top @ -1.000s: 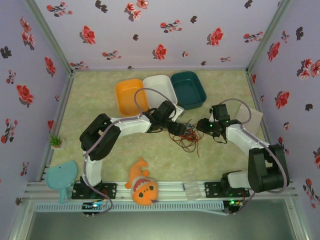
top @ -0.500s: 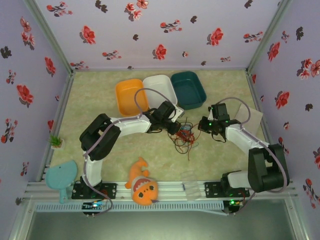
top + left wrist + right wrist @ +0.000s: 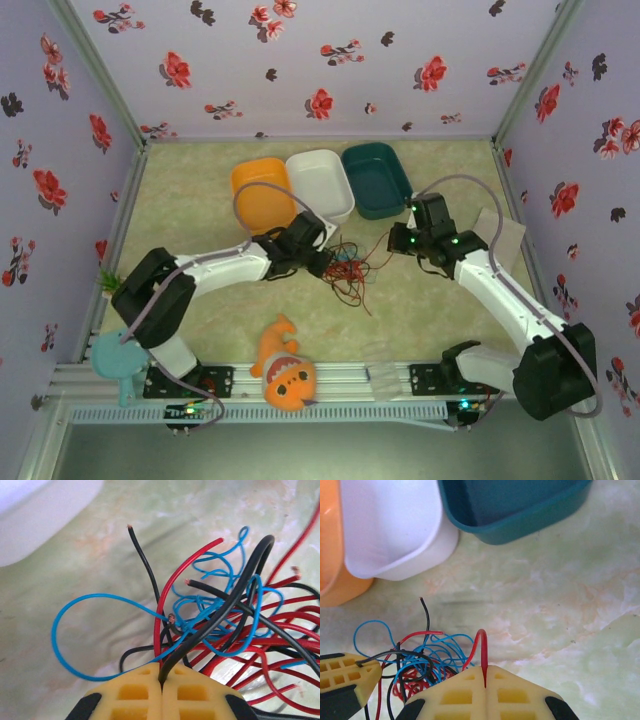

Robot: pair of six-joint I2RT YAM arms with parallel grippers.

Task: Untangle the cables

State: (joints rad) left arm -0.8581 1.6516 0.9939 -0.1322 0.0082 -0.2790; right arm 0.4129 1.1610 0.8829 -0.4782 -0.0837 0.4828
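At mid-table lies the knot of thin red, black and light-blue cables (image 3: pixel 347 272). The left gripper (image 3: pixel 161 679) clamps a black strand (image 3: pixel 235 594), and the right gripper (image 3: pixel 485 674) clamps a red strand (image 3: pixel 481 645). Pulling apart may cinch the blue loops (image 3: pixel 95 595) tighter.

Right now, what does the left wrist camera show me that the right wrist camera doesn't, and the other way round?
Left wrist gives you: the left claw shut on a black cable, seen close from behind its fingers, and the blue cable bunched in a tight snarl mid-tangle. Right wrist gives instead: the right claw shut on a red cable, plus the teal tub and the orange tub. Shared: the tangle of red, black and blue, the white tub, and the marbled table.
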